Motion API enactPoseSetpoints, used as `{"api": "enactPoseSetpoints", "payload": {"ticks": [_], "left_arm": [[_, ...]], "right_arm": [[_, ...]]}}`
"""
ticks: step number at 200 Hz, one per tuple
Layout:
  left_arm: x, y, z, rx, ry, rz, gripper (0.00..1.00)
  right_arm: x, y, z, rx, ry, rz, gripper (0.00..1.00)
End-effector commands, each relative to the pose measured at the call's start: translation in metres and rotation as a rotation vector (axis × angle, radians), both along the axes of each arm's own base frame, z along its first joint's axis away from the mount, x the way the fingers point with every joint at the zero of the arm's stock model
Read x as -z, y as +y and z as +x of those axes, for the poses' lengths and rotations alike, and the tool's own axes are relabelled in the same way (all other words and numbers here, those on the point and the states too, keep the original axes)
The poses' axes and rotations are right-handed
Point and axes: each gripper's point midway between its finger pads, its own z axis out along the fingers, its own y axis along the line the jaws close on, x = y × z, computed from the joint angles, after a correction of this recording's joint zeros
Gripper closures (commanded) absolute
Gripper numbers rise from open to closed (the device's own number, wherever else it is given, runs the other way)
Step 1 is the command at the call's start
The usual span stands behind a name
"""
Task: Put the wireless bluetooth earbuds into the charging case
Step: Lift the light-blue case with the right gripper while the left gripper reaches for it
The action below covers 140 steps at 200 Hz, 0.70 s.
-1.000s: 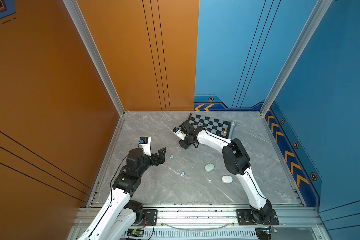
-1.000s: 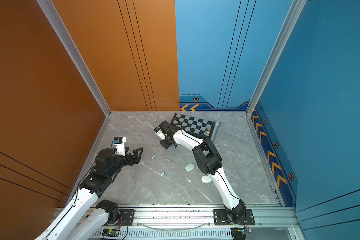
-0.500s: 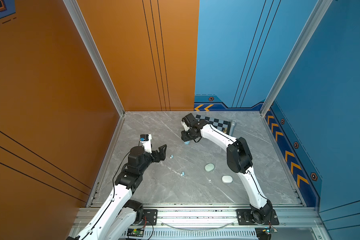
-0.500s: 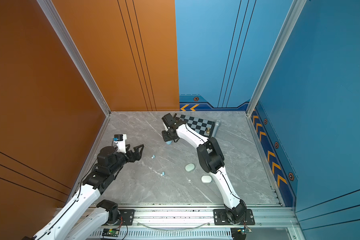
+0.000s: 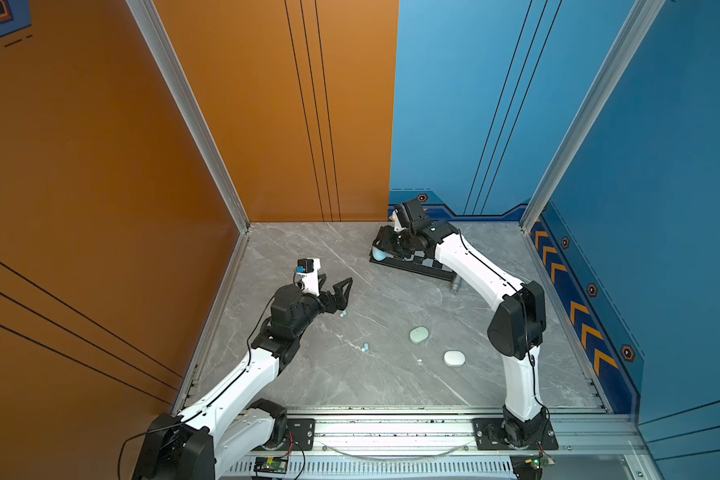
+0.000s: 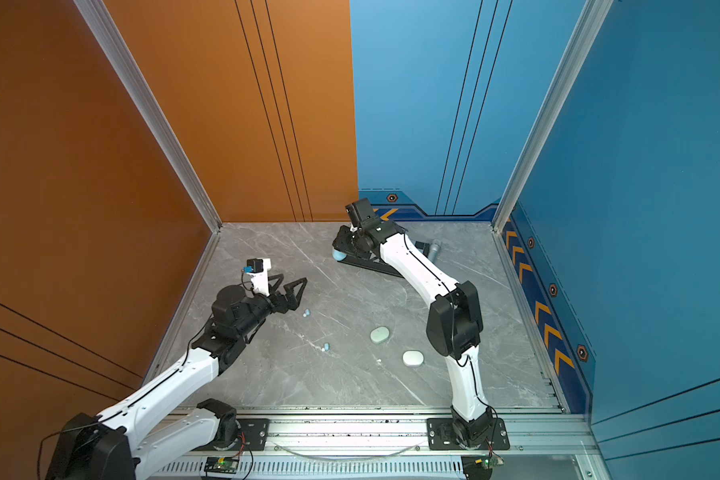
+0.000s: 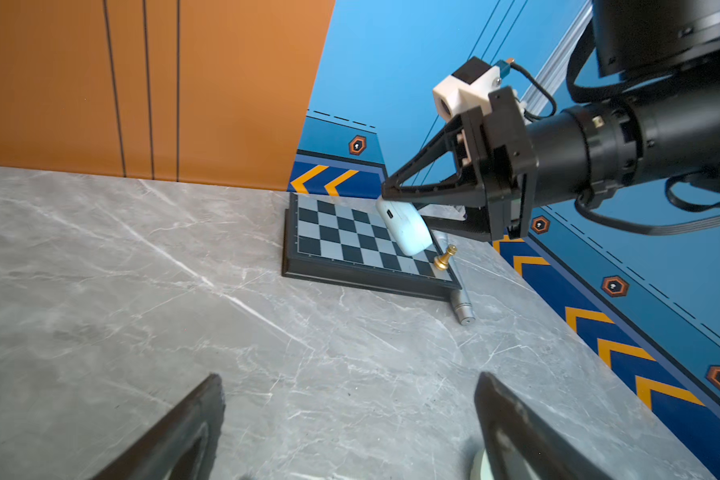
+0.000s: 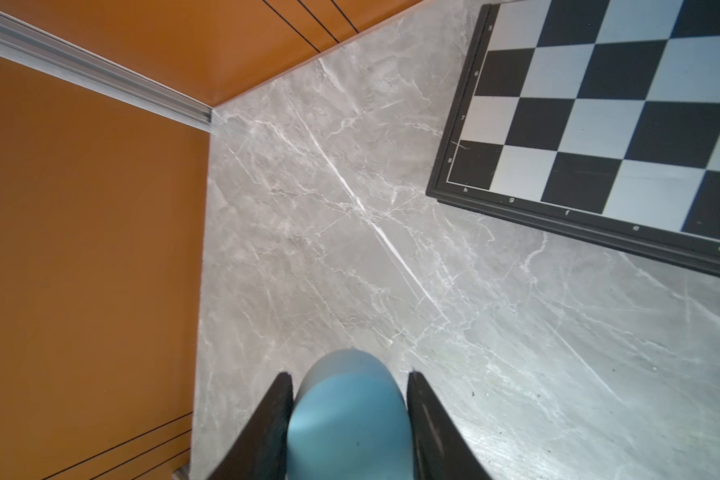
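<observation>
Blue charging case (image 8: 348, 424), likely closed, in right gripper (image 8: 348, 374).

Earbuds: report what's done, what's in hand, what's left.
Done: nothing seated. The earbuds lie loose on the table, where a green case and a white case both look shut. In hand: the right gripper holds a blue case up by the chessboard; the left gripper is open high above two buds. Left: every insertion.

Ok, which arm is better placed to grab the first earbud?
Left, I'd say. The left gripper is open and empty, high above the nearest earbuds. The right gripper is far back by the chessboard, shut on the light blue case, so it can't pick anything.
</observation>
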Motion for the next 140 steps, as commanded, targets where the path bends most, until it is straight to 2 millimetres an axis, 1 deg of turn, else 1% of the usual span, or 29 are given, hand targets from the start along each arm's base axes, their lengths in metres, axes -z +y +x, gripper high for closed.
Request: {"api": "enactPoseSetpoints", "payload": {"ticks": [1, 37, 71, 94, 96, 100, 140], "left_arm": [[-0.038, -0.021, 0.007, 0.049, -0.131, -0.099, 0.07], [-0.058, -0.05, 0.023, 0.101, -0.203, -0.173, 0.09], [-0.072, -0.074, 0.036, 0.137, -0.264, -0.21, 0.11], [-0.069, -0.083, 0.048, 0.128, -0.259, -0.208, 0.13], [-0.07, -0.084, 0.048, 0.125, -0.26, -0.207, 0.16], [-0.069, -0.084, 0.05, 0.119, -0.259, -0.206, 0.18], [-0.059, -0.091, 0.062, 0.094, -0.238, -0.194, 0.23]], "right_arm": [[-0.02, 0.004, -0.008, 0.008, 0.03, 0.116, 0.73], [-0.04, 0.005, -0.02, -0.027, 0.016, 0.162, 0.73], [-0.047, 0.001, -0.026, -0.037, 0.011, 0.175, 0.73], [-0.055, 0.0, -0.028, -0.042, 0.0, 0.189, 0.74], [-0.056, 0.0, -0.029, -0.042, -0.002, 0.191, 0.74], [-0.058, -0.001, -0.029, -0.043, -0.005, 0.193, 0.74], [-0.062, -0.003, -0.034, -0.048, -0.011, 0.203, 0.74]]}}
